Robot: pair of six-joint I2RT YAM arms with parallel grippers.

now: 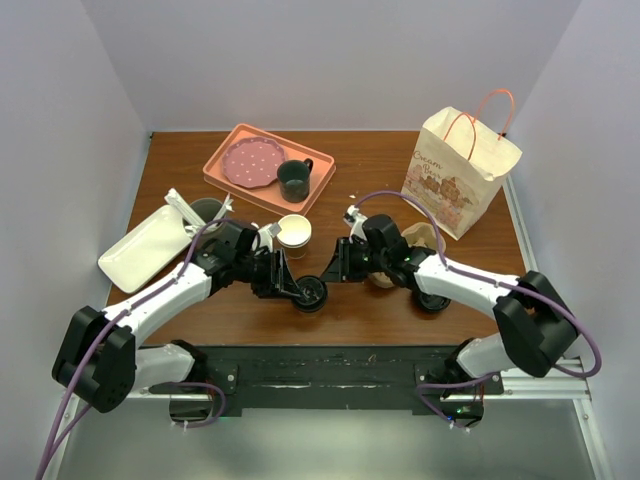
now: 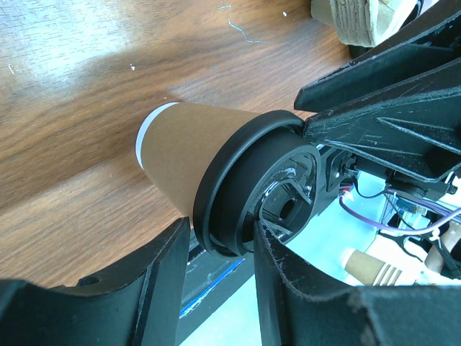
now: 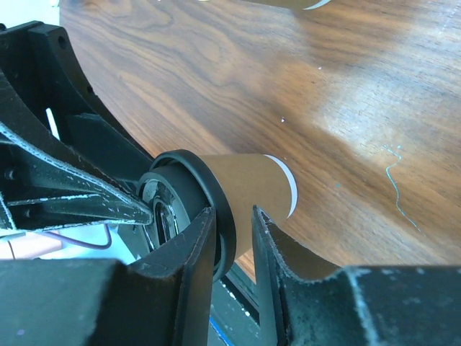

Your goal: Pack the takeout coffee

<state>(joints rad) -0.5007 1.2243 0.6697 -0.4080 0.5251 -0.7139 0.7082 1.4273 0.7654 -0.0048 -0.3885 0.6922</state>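
1. the coffee cup (image 2: 191,155) stands upright on the table (image 2: 72,108), between both tools.
2. the left gripper (image 2: 222,231) pinches its lid rim.
3. the right gripper (image 3: 233,216) straddles the same rim; whether it grips cannot be told.

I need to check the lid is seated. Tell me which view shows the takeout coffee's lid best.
Left wrist: the takeout coffee fills the frame, its black lid showing rim and top face. Right wrist shows the rim nearly edge-on, the face mostly hidden. Top external shows only a small dark disc.
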